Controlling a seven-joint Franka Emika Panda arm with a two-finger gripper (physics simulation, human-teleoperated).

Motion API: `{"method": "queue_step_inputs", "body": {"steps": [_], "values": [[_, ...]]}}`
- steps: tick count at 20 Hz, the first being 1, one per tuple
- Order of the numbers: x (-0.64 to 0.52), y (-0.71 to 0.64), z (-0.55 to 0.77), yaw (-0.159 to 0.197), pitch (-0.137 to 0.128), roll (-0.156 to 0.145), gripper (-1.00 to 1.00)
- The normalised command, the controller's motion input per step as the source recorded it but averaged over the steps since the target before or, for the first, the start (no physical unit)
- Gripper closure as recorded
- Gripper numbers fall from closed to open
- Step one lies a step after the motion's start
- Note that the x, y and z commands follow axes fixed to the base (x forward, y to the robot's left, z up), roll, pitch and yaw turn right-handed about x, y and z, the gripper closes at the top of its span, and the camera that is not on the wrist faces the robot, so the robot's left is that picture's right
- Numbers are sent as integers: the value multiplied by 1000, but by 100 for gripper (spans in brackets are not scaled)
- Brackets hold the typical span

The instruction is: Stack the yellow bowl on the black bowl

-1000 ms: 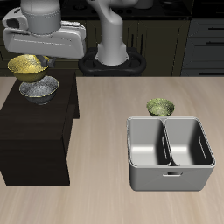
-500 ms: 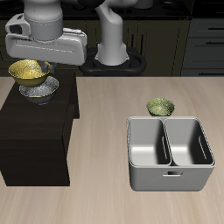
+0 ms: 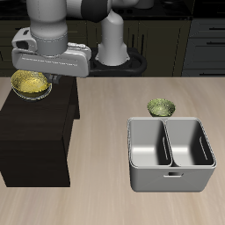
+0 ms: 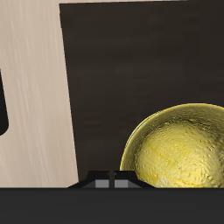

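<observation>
Lowered since half a second ago: gripper (image 3: 44, 81) now sits close over the dark cabinet (image 3: 35, 132), at about ten o'clock from the grey two-compartment caddy (image 3: 171, 154). Yellow bowl (image 3: 30, 84) likewise lower, now nested in the black bowl (image 3: 33, 94), of which only a thin dark edge shows beneath. Previously hung clearly above it, with the silvery inside in plain sight. Upright, mouth facing straight up; round, so no long axis to name. Fingers hidden behind the wrist body in the exterior view; cannot tell whether apart or clamped. From the wrist, yellow bowl (image 4: 179, 147) seen from directly above on the dark top. Small green-tinted bowl (image 3: 161, 107) unmoved, at twelve o'clock just behind the caddy.
</observation>
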Motion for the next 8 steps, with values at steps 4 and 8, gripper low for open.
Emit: {"method": "queue_step_inputs", "body": {"steps": [4, 8], "values": [[20, -55, -92, -46, 61, -11, -100], [48, -73, 14, -18, 1, -16, -100]]}}
